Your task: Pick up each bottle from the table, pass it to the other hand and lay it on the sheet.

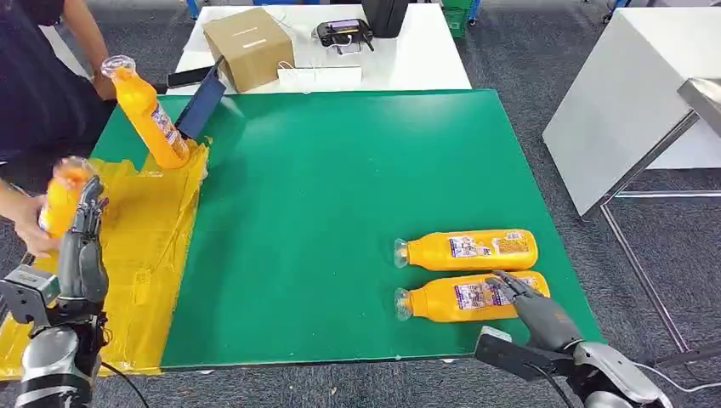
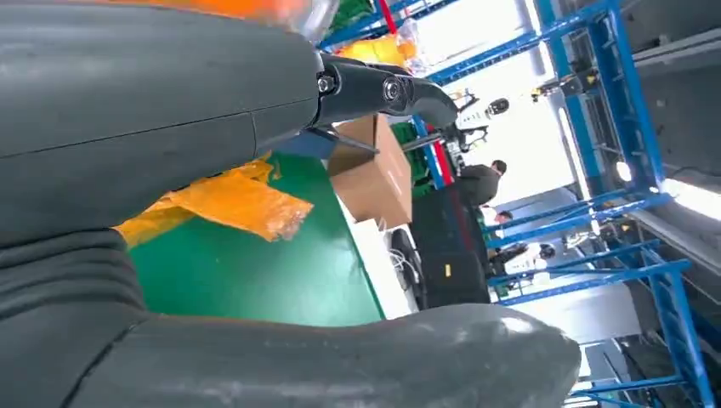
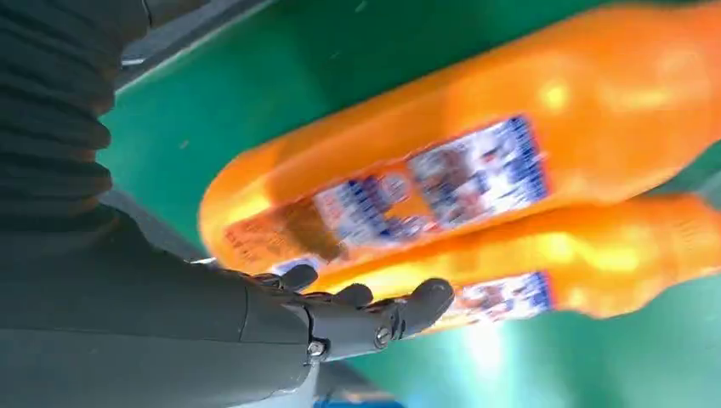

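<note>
- Now, at the far left, the left robot hand (image 1: 81, 246) stands upright over the yellow sheet (image 1: 161, 246), its fingers open and empty; a person's hand (image 1: 25, 223) is on an orange bottle beside it.
- Further back, a second bottle (image 1: 151, 115) stands on the far end of the sheet, with a person's arm close behind it.
- On the right side of the green table (image 1: 340, 195) two bottles lie side by side, touching — the far bottle (image 1: 468, 250) and the near bottle (image 1: 466, 297).
- The right robot hand (image 1: 531, 308) hovers over the near bottle with spread fingers, not closed around it.
- Risk, in my judgement: the round bottle could roll or push its neighbour when the fingers close, because they lie so tight together — a weak grasp could slip during lifting.
</note>
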Robot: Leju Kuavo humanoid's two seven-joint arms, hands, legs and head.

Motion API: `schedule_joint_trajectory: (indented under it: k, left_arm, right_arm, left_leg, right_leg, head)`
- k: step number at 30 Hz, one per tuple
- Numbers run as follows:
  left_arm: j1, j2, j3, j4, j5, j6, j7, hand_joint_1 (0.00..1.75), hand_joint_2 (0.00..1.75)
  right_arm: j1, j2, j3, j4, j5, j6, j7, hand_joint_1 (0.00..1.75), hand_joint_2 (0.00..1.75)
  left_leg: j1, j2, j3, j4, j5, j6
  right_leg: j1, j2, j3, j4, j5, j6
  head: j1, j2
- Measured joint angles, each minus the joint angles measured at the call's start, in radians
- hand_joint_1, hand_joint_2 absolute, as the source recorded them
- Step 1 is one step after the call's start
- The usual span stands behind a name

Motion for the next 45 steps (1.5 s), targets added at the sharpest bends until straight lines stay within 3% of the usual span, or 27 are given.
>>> schedule_joint_trajectory:
  k: [18, 40, 41, 43, 44, 45]
  left_arm:
    - [-0.004, -0.006, 0.000, -0.004, 0.023, -0.031, 0.012, 0.00, 0.00]
    - [-0.056, -0.014, -0.010, 0.020, 0.054, -0.060, 0.013, 0.00, 0.00]
    - [-0.059, -0.014, -0.011, 0.024, 0.057, -0.061, 0.013, 0.00, 0.00]
    - [-0.069, -0.015, -0.015, 0.037, 0.063, -0.062, 0.010, 0.00, 0.00]
    - [-0.077, -0.015, -0.017, 0.045, 0.063, -0.062, 0.009, 0.00, 0.00]
    - [-0.084, -0.015, -0.019, 0.052, 0.063, -0.062, 0.008, 0.00, 0.00]
  right_arm:
    - [-0.004, 0.028, -0.080, 0.036, 0.081, 0.003, 0.014, 0.00, 1.75]
    - [-0.169, 0.077, -0.025, 0.243, 0.201, 0.081, -0.029, 0.02, 1.75]
    - [-0.176, 0.075, -0.016, 0.252, 0.207, 0.087, -0.032, 0.44, 1.75]
    - [-0.194, 0.066, 0.009, 0.278, 0.223, 0.106, -0.045, 0.44, 1.75]
    - [-0.205, 0.059, 0.027, 0.294, 0.233, 0.114, -0.054, 1.57, 1.75]
    - [-0.217, 0.055, 0.041, 0.307, 0.238, 0.118, -0.062, 1.75, 1.75]
  left_leg:
    - [0.000, 0.000, 0.000, 0.000, 0.000, 0.000]
    - [0.000, 0.000, 0.000, 0.000, 0.000, 0.000]
    - [0.000, 0.000, 0.000, 0.000, 0.000, 0.000]
    - [0.000, 0.002, 0.000, 0.000, 0.000, 0.000]
    - [0.000, 0.003, 0.001, 0.000, 0.000, 0.000]
    - [0.000, 0.004, 0.002, 0.000, 0.000, 0.000]
  right_leg:
    - [0.000, 0.000, 0.000, 0.000, 0.000, 0.000]
    - [0.000, 0.000, 0.000, 0.000, 0.000, 0.000]
    - [0.000, 0.000, 0.000, 0.000, 0.000, 0.000]
    - [0.000, 0.002, 0.000, 0.000, 0.000, 0.000]
    - [0.000, 0.002, 0.000, 0.000, 0.000, 0.000]
    - [0.000, 0.003, 0.000, 0.000, 0.000, 0.000]
  head:
    - [0.000, 0.000]
    - [0.000, 0.000]
    - [0.000, 0.000]
    - [0.000, 0.000]
    - [0.000, 0.000]
    - [0.000, 0.000]
